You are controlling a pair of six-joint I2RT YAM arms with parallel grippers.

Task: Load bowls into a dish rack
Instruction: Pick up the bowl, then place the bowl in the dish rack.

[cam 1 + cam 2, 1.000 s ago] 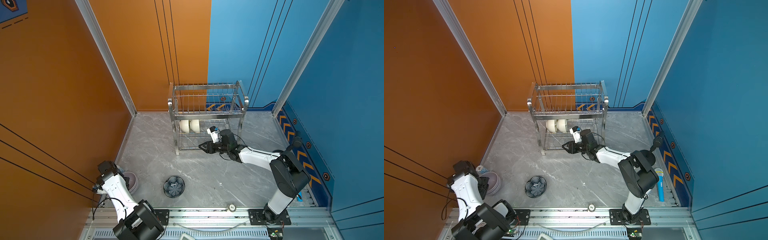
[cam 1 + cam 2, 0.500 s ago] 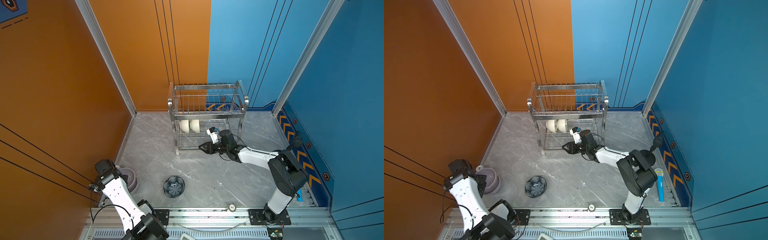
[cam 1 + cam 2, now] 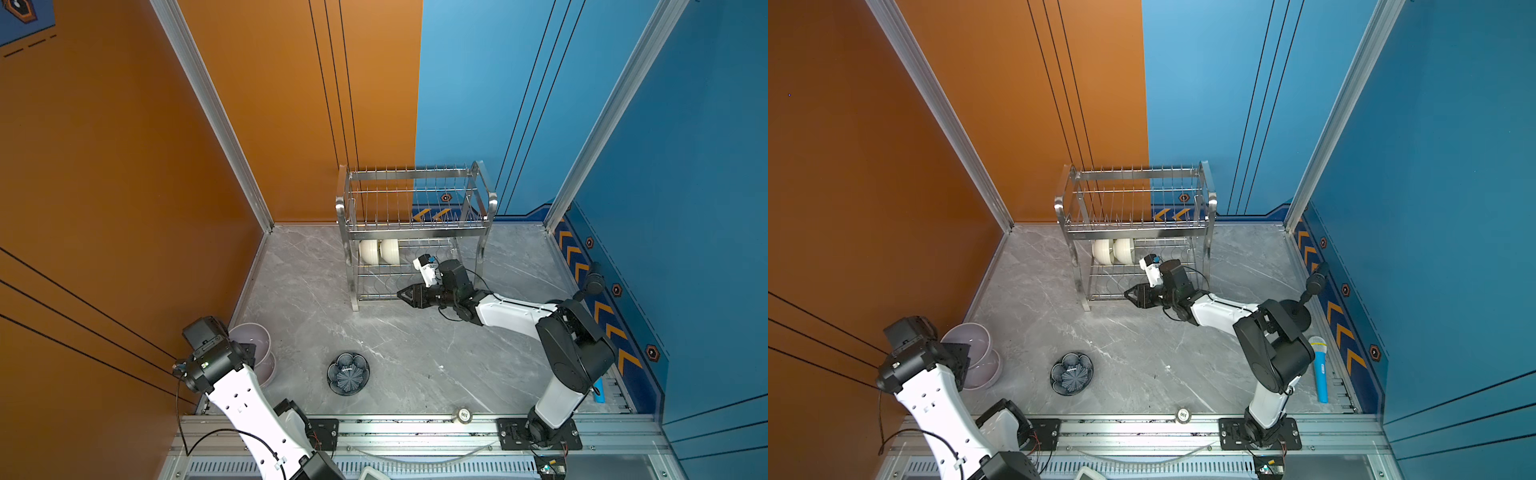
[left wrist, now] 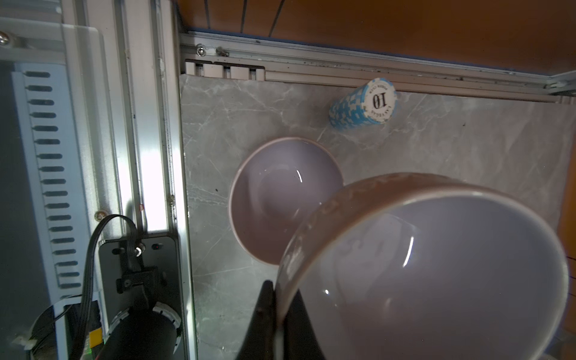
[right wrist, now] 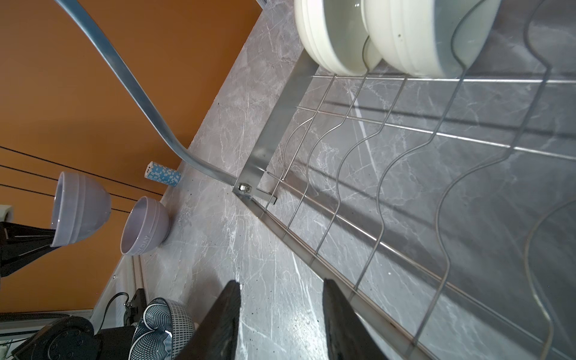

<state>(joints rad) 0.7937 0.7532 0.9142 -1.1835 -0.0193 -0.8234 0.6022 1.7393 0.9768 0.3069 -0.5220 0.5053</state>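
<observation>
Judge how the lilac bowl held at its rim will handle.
The lilac bowl looks glazed and glossy, so probably slippery. The left hand grips one rim spot, so it may tilt or swing. Likely ceramic: could chip if dropped.

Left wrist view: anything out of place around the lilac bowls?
A blue-and-white poker chip stack sits by the edge rail, just beyond the lilac bowl on the table; it is not dishware. The held lilac bowl looks intact; nothing spilled.
</observation>
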